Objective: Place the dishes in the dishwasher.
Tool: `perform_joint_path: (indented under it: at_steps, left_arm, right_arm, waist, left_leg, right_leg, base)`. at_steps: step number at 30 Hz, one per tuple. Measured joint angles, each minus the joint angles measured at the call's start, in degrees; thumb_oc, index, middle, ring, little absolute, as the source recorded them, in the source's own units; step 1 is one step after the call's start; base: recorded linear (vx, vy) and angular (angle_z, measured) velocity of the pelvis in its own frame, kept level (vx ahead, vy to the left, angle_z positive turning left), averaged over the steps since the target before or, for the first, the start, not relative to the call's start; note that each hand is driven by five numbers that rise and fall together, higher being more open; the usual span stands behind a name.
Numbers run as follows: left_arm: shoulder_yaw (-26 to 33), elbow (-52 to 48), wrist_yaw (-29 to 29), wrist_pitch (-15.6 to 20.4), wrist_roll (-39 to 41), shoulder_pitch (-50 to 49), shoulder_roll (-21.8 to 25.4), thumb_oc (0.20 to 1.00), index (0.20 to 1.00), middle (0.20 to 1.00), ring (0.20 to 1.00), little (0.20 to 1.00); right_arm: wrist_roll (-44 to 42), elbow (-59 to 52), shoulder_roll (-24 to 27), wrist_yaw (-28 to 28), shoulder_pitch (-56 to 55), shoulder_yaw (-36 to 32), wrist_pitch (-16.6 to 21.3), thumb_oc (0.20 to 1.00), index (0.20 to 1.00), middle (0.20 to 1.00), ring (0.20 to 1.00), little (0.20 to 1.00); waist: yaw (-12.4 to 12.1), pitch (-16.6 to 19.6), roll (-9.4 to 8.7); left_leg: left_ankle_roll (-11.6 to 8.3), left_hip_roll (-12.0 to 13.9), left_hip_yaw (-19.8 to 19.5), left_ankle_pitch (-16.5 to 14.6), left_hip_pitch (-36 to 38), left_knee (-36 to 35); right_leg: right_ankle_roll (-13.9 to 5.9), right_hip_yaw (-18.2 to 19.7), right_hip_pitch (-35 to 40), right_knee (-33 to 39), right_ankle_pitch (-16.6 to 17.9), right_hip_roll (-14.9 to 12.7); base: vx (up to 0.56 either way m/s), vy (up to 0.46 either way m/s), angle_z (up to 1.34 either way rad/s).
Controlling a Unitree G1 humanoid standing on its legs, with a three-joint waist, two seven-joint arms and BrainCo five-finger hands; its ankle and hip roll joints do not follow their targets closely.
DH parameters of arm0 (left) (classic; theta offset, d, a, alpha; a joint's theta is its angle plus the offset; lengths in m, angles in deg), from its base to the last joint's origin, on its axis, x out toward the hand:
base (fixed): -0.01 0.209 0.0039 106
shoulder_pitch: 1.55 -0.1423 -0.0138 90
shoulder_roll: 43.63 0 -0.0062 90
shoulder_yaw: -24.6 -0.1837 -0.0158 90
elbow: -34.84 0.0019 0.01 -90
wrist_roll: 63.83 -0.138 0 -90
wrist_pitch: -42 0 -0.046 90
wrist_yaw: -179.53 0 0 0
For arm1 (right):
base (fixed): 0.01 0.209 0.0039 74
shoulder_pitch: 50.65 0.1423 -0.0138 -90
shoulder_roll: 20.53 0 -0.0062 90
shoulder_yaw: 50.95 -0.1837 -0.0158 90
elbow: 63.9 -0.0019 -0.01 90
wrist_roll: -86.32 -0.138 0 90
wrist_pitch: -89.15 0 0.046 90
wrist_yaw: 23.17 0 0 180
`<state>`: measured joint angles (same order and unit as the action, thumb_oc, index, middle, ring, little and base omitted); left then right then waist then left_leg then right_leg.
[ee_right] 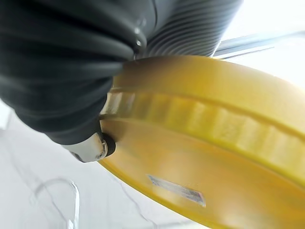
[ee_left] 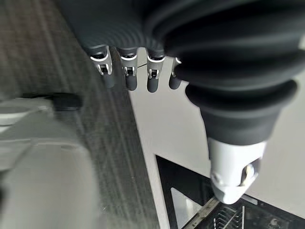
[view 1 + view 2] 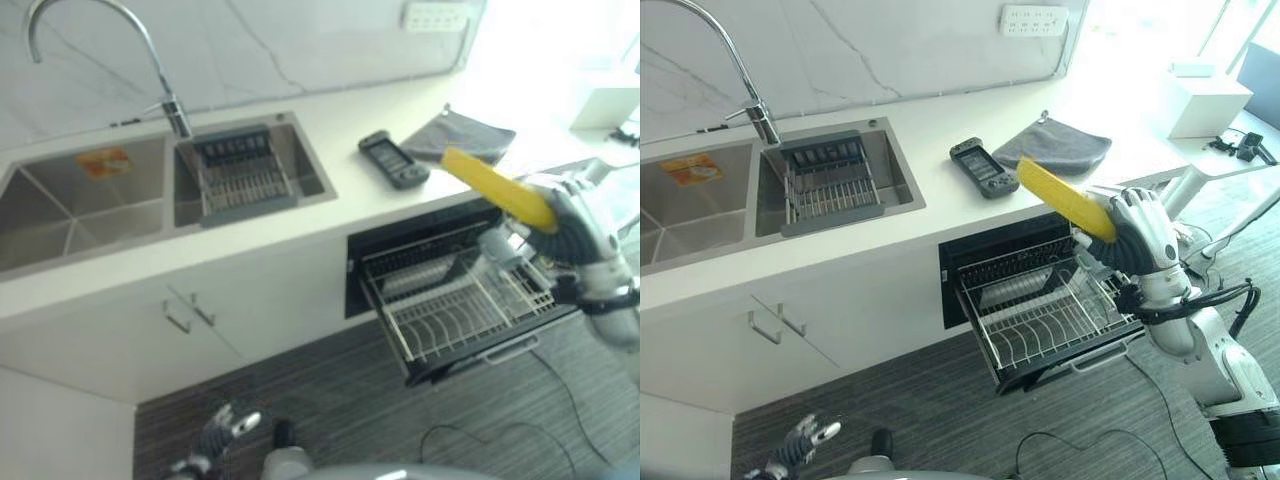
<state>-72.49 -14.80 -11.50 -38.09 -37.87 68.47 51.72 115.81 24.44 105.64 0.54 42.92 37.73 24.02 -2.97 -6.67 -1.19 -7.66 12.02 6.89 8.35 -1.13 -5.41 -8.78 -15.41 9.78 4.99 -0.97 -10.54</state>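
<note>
My right hand (image 3: 1145, 240) holds a yellow plate (image 3: 1065, 200) edge-on, its fingers curled round the rim, above the right side of the pulled-out dishwasher rack (image 3: 1035, 325). In the right wrist view the yellow plate (image 1: 200, 157) shows its underside against my right hand (image 1: 88, 143). The wire rack (image 3: 450, 305) has rows of upright tines and sits in the open dishwasher drawer under the counter. My left hand (image 3: 215, 435) hangs low near the floor, and in the left wrist view my left hand (image 2: 128, 71) has its fingers straight and holds nothing.
On the white counter (image 3: 920, 130) lie a dark handheld device (image 3: 980, 165) and a grey cloth (image 3: 1060, 145). A double sink (image 3: 700, 195) with a tap (image 3: 735, 60) holds a drain basket (image 3: 825, 185). Cabinet doors with handles (image 3: 775, 325) stand left of the dishwasher.
</note>
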Motion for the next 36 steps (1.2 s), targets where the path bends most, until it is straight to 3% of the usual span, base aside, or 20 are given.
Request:
perform_joint_path:
  at_steps: [6, 15, 27, 28, 30, 32, 36]
  left_arm:
    - [3.10, 2.54, -0.36, 2.13, -0.03, 0.48, -1.34, 1.000, 1.000, 1.000, 1.000, 1.000]
    - [4.94, 7.05, -0.28, 3.24, -0.09, 0.20, -2.05, 1.000, 1.000, 1.000, 1.000, 1.000]
    - [6.12, 7.07, 1.73, 3.87, -0.03, 0.46, -1.93, 1.000, 1.000, 1.000, 1.000, 1.000]
    - [4.88, 8.48, 2.07, 3.79, 0.07, 1.52, -1.55, 1.000, 1.000, 1.000, 1.000, 1.000]
    - [4.69, 9.29, 2.16, 3.76, 0.30, 2.69, -1.55, 1.000, 1.000, 1.000, 1.000, 1.000]
    - [4.93, 9.70, 2.51, 3.62, 0.63, 4.14, -1.41, 1.000, 1.000, 1.000, 1.000, 1.000]
    - [5.35, 9.67, 2.91, 2.54, 1.63, 3.34, -0.35, 1.000, 1.000, 1.000, 1.000, 1.000]
  right_arm:
    - [4.42, 4.11, 0.16, 0.73, -0.05, 3.34, 1.19, 0.200, 0.200, 0.200, 0.200, 0.200]
    - [8.42, 12.03, 0.12, 1.20, -2.33, 8.71, 6.09, 0.200, 0.200, 0.200, 0.200, 0.200]
    - [11.15, 19.83, -0.10, 4.60, -1.15, 15.24, 8.01, 0.200, 0.200, 0.200, 0.200, 0.200]
    - [12.24, 24.85, 0.05, 5.77, 1.58, 18.52, 8.19, 0.200, 0.200, 0.200, 0.200, 0.200]
    - [12.79, 27.17, 0.16, 6.19, 2.63, 19.27, 8.30, 0.200, 0.200, 0.200, 0.200, 0.200]
    - [13.32, 30.59, 0.62, 8.02, 6.67, 21.04, 8.26, 0.200, 0.200, 0.200, 0.200, 0.200]
    - [13.38, 31.47, 1.39, 8.45, 7.06, 21.71, 7.78, 0.200, 0.200, 0.200, 0.200, 0.200]
  waist:
    - [-0.36, 0.51, 0.31]
    - [-1.01, 0.79, -0.07]
    - [-2.10, 1.01, -0.13]
    - [-2.18, 0.05, 0.46]
    - [-2.40, -1.20, 1.70]
    - [-2.42, -3.97, 3.58]
    - [-4.21, -5.72, 3.54]
  left_leg:
    - [-0.01, -0.03, -0.23, 0.01, -0.06, 0.01]
    - [-0.02, -0.10, -1.10, 0.05, 0.01, 0.00]
    - [-0.35, -1.10, -1.76, 0.33, 0.14, 1.43]
    - [-0.37, -0.93, -2.47, -0.80, -0.62, 4.55]
    - [-0.41, -0.89, -3.34, -1.14, -1.07, 5.93]
    - [-0.15, -0.60, -4.07, -3.45, -3.89, 9.87]
    - [0.13, -1.56, -4.76, -4.21, -4.53, 11.21]
  right_leg:
    - [-0.14, -0.39, 0.08, 0.00, -0.11, 0.06]
    - [-0.34, -1.05, 0.78, 0.00, -0.38, 0.14]
    - [-0.79, -1.14, 1.12, -0.13, -0.83, 0.01]
    - [-0.68, -1.16, 0.86, -2.93, -2.07, -0.28]
    - [-1.13, -1.43, 0.28, -5.46, -3.55, -0.49]
    - [-0.65, -0.74, -3.39, -12.41, -6.95, -1.71]
    - [-0.90, -0.96, -4.37, -16.17, -8.73, -3.34]
  base:
    - [0.00, 0.000, 0.00]
    - [0.00, -0.004, 0.04]
    - [0.00, 0.003, 0.01]
    - [-0.07, 0.004, 0.13]
    - [-0.06, 0.007, 0.12]
    - [0.05, 0.003, 0.05]
    - [0.08, -0.002, 0.13]
